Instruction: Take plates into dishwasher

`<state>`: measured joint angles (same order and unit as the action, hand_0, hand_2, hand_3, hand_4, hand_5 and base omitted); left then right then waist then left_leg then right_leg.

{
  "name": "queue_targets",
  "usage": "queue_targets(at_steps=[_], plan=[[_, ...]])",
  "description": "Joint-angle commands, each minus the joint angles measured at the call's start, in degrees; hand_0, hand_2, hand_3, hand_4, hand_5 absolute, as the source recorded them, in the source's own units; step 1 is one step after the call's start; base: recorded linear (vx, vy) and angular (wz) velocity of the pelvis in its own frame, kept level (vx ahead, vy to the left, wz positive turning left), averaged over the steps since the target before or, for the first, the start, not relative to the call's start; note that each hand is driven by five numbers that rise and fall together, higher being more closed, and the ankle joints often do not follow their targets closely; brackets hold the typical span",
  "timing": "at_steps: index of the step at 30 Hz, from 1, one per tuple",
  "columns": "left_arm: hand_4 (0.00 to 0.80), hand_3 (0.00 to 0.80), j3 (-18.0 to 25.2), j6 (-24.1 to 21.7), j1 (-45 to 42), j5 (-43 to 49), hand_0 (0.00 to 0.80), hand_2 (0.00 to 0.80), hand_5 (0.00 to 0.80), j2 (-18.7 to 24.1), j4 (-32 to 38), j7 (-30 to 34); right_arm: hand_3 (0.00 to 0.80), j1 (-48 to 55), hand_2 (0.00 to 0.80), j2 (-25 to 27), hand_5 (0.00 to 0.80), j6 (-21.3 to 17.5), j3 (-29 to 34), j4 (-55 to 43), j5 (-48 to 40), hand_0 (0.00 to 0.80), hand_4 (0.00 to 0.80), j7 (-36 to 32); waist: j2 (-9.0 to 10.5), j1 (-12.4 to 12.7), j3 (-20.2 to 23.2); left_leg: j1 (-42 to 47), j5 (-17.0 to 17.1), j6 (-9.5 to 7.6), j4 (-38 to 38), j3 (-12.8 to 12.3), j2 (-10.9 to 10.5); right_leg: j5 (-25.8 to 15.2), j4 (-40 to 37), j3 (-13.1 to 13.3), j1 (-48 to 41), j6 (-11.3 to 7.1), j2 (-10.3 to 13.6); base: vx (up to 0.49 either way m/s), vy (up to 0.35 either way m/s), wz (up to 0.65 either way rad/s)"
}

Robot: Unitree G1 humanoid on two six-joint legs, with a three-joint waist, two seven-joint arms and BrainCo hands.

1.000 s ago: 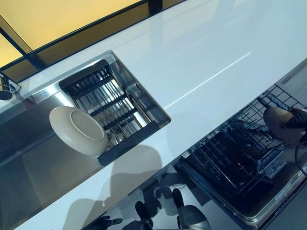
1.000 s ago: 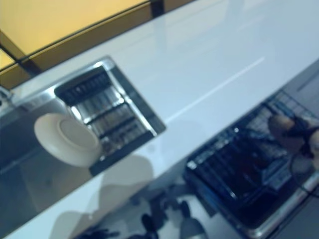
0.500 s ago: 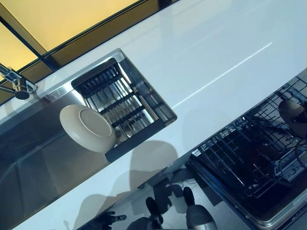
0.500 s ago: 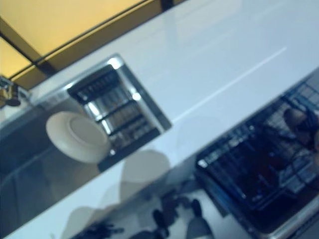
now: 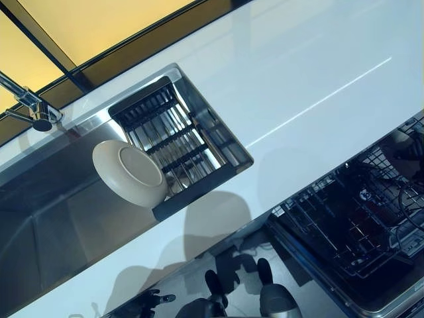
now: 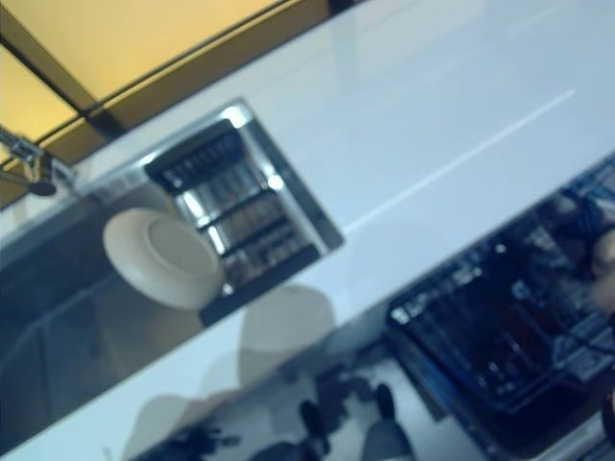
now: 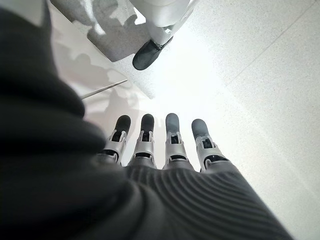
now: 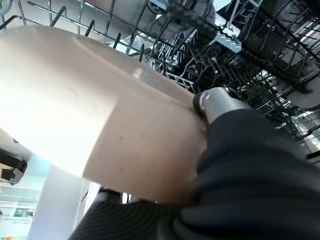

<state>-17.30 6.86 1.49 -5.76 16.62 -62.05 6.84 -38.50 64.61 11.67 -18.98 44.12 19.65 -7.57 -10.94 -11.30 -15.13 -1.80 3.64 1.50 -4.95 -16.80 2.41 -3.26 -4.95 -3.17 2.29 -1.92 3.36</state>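
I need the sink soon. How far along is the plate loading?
Nothing looks loaded yet: no plate shows in the black wire dishwasher rack. In hand: the right hand holds a cream plate above it. Left: a cream round plate leans in the steel sink; the left hand hangs open.

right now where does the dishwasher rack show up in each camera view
Left eye view: dishwasher rack, lower right, below the white counter.
Right eye view: lower right, under the same counter edge.
Left wrist view: not in it; only the left hand over the floor.
Right wrist view: dark wires behind the plate in the right hand.
Shared landmark: the counter.
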Motion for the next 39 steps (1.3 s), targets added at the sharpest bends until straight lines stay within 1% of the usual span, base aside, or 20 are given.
queue_targets(at_steps=[1, 11, 16, 20, 24, 31, 36, 37, 38, 39], plan=[[0.000, 0.000, -2.67, -0.98, 5.18, -0.58, 0.000, 0.000, 0.000, 1.84, -2.89, -0.42, 0.800, -6.21, 0.800, -1.69, 0.800, 0.57, -4.09, 4.99, 0.89, 0.800, 0.800, 0.35, 3.01, 2.84, 2.27, 6.56, -4.41, 3.41, -0.05, -0.31, -0.18, -4.12, -0.05, -0.85, 5.23, -6.35, 4.88, -0.010, -0.005, 0.05], [0.000, 0.000, -3.74, -1.25, 6.29, 0.12, 0.000, 0.000, 0.000, 2.03, -2.95, 0.29, 0.800, -3.88, 0.800, -5.02, 0.800, -0.47, -3.86, 13.97, 3.04, 0.800, 0.800, -2.11, 2.30, 3.54, 2.02, 6.76, -4.36, 3.21, -0.05, 0.88, -0.34, -3.92, -0.05, -0.48, 4.58, -6.39, 4.99, 0.002, -0.003, 0.06], [0.000, 0.000, -4.24, -1.68, 6.15, 0.60, 0.000, 0.000, 0.000, 2.26, -2.80, 0.90, 0.800, -1.92, 0.800, -6.83, 0.800, -1.58, -2.92, 17.62, 3.67, 0.800, 0.800, -1.73, 1.76, 4.03, 2.11, 6.84, -4.27, 3.08, 0.00, 1.56, -0.51, -3.83, -0.05, -0.37, 4.12, -6.45, 5.13, 0.004, 0.001, 0.01], [0.000, 0.000, -4.50, -1.66, 6.32, 0.73, 0.000, 0.000, 0.000, 2.37, -2.49, 1.19, 0.800, -0.66, 0.800, -8.06, 0.800, -2.46, -2.42, 19.03, 4.57, 0.800, 0.800, -1.60, 1.40, 4.28, 2.06, 6.84, -4.25, 2.97, 0.05, 2.05, -0.69, -3.71, -0.05, -0.28, 3.89, -6.49, 5.22, 0.014, 0.004, 0.11], [0.000, 0.000, -4.54, -1.52, 6.85, 1.00, 0.000, 0.000, 0.000, 2.20, -2.50, 1.37, 0.800, 0.48, 0.800, -9.49, 0.800, -2.09, -2.51, 19.57, 5.13, 0.800, 0.800, -1.40, 1.31, 4.44, 1.92, 6.80, -4.20, 2.91, 0.06, 2.41, -0.75, -3.77, -0.05, -0.20, 3.82, -6.48, 5.25, 0.003, 0.000, 0.03], [0.000, 0.000, -4.31, -1.77, 7.10, 1.83, 0.000, 0.000, 0.000, 1.98, -3.28, 1.45, 0.800, 1.85, 0.800, -11.12, 0.800, -1.47, -2.29, 19.99, 4.97, 0.800, 0.800, -1.01, 1.68, 4.61, 2.03, 6.71, -4.26, 2.82, 0.03, 2.95, -0.67, -3.76, -0.05, -0.08, 3.77, -6.42, 5.16, 0.000, 0.000, 0.00], [0.000, 0.000, -4.28, -1.77, 7.33, 2.06, 0.000, 0.000, 0.000, 2.03, -3.47, 1.41, 0.800, 2.18, 0.800, -11.24, 0.800, -1.30, -1.67, 20.49, 4.12, 0.800, 0.800, -0.33, 1.95, 4.59, 2.13, 6.76, -4.27, 2.81, -0.02, 3.23, -0.49, -3.83, -0.05, 0.20, 3.81, -6.44, 5.00, 0.000, 0.000, 0.00], [0.000, 0.000, -4.29, -1.71, 7.33, 2.04, 0.000, 0.000, 0.000, 2.09, -3.40, 1.42, 0.558, 2.22, 0.558, -11.10, 0.558, -1.17, -1.53, 20.38, 4.01, 0.558, 0.558, -0.08, 2.00, 4.55, 2.15, 6.79, -4.27, 2.79, -0.03, 3.29, -0.51, -3.86, -0.05, 0.26, 3.81, -6.44, 4.95, 0.000, 0.000, 0.00], [0.000, 0.000, -4.30, -1.63, 7.37, 1.98, 0.000, 0.000, 0.000, 2.20, -3.31, 1.52, 0.298, 2.30, 0.298, -10.94, 0.298, -1.10, -1.35, 20.26, 3.70, 0.298, 0.298, -0.09, 2.02, 4.52, 2.15, 6.82, -4.29, 2.76, -0.03, 3.34, -0.50, -3.87, -0.05, 0.29, 3.79, -6.44, 4.93, 0.000, 0.000, 0.00], [0.000, 0.000, -4.25, -1.60, 7.33, 2.01, 0.000, 0.000, 0.000, 2.31, -3.19, 1.61, 0.000, 2.48, 0.000, -10.83, 0.000, -1.07, -1.10, 20.12, 3.52, 0.000, 0.000, -0.14, 2.05, 4.49, 2.14, 6.84, -4.29, 2.77, -0.02, 3.36, -0.47, -3.87, -0.05, 0.31, 3.75, -6.47, 4.94, 0.000, 0.000, 0.00]])
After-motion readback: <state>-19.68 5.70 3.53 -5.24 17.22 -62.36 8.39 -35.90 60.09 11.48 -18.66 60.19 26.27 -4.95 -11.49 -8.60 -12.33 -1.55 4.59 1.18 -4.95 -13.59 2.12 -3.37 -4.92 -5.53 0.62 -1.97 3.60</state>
